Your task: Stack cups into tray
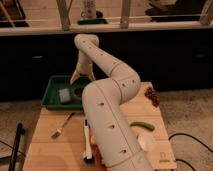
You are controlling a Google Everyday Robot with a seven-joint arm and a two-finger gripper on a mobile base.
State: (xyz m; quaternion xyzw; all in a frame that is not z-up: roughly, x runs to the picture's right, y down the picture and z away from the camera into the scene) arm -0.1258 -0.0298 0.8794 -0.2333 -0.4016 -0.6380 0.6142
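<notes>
While the gripper [81, 78] hangs over the tray [52, 105], fingers spread wide and holding nothing, 1 cup [80, 92] sits inside the tray just below it, beside a grey block [65, 95]. Cup judged light, rigid and smooth, so liable to slip. Pinch its wall at the rim, 1 finger inside.

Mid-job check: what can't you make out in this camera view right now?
1. Camera view: whether the gripper, over the tray, touches the cup below it; too blurred.
2. Camera view: the tray's right end, hidden behind the arm.
3. Camera view: the grey block in the tray, too blurred to identify.
4. Camera view: other cups; none visible, and the arm covers the table's middle.
</notes>
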